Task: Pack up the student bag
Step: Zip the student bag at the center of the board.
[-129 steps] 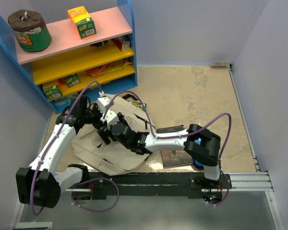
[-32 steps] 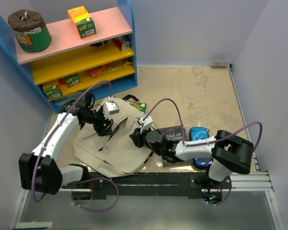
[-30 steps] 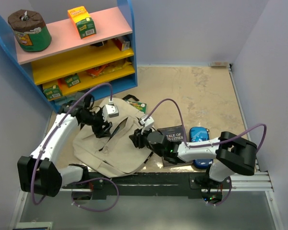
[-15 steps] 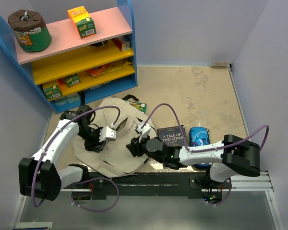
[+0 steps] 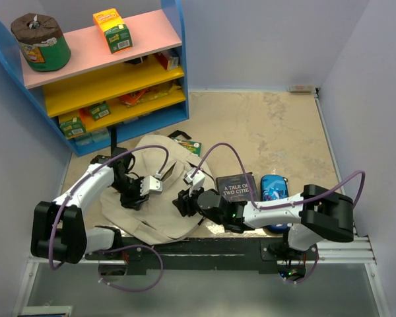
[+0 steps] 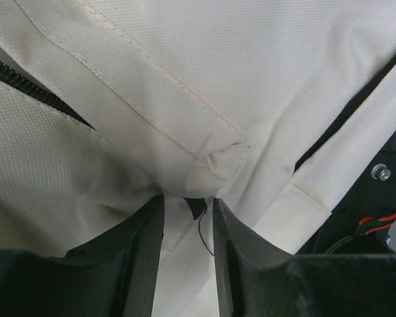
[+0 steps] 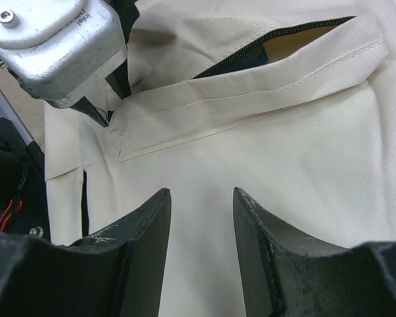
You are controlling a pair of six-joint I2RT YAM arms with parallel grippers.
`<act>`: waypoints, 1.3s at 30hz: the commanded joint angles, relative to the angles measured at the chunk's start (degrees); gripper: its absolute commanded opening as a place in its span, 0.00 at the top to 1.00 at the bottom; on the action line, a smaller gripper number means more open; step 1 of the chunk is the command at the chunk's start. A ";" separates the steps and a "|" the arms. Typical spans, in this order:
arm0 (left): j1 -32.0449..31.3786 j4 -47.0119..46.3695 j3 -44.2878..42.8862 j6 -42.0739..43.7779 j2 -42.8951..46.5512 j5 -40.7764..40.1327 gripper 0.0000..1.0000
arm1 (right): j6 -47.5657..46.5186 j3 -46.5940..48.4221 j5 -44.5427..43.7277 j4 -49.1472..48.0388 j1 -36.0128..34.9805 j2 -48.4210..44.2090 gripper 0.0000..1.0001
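Beside student bag (image 5: 148,221), "Two Cities" book (image 5: 235,189)

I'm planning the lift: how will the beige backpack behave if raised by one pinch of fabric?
The student bag will probably sag and fold: it lies slumped and creased. Fabric puckers at the left gripper, so a pinch likely lifts only one layer.

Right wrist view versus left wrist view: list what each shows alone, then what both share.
Right wrist only: the open right gripper over the student bag, its gaping zipper slit, and a silver camera housing. Left wrist only: the left gripper closing on a fabric fold. Shared: the bag's cream fabric.
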State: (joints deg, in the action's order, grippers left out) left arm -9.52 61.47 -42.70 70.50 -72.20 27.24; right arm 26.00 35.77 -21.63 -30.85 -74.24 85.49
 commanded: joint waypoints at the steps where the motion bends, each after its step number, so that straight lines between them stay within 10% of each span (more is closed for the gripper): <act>1: -0.33 -6.45 1.12 -1.86 -1.71 -0.26 0.62 | 0.90 2.38 -1.84 -0.88 -0.30 0.46 0.55; 6: -0.67 -6.54 1.56 -1.33 -1.71 -0.61 0.70 | 1.07 2.02 -2.37 -0.61 -0.38 -0.06 0.59; 10: -1.20 -6.28 1.48 -1.42 -1.89 -0.53 1.00 | 1.51 1.32 -2.89 -0.70 -0.38 -0.50 0.62; 26: -1.29 3.31 -14.35 -4.84 3.03 0.79 1.00 | 1.25 -2.28 -3.07 -3.34 -1.61 1.87 0.73; 39: -9.10 -7.33 -12.32 -14.94 1.54 6.24 1.00 | -2.97 8.44 -1.92 -2.64 -4.59 5.04 0.33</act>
State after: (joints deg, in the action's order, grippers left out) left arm -13.58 60.53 -54.72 61.28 -70.15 28.71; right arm 25.54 40.14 -22.72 -31.35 -77.38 91.59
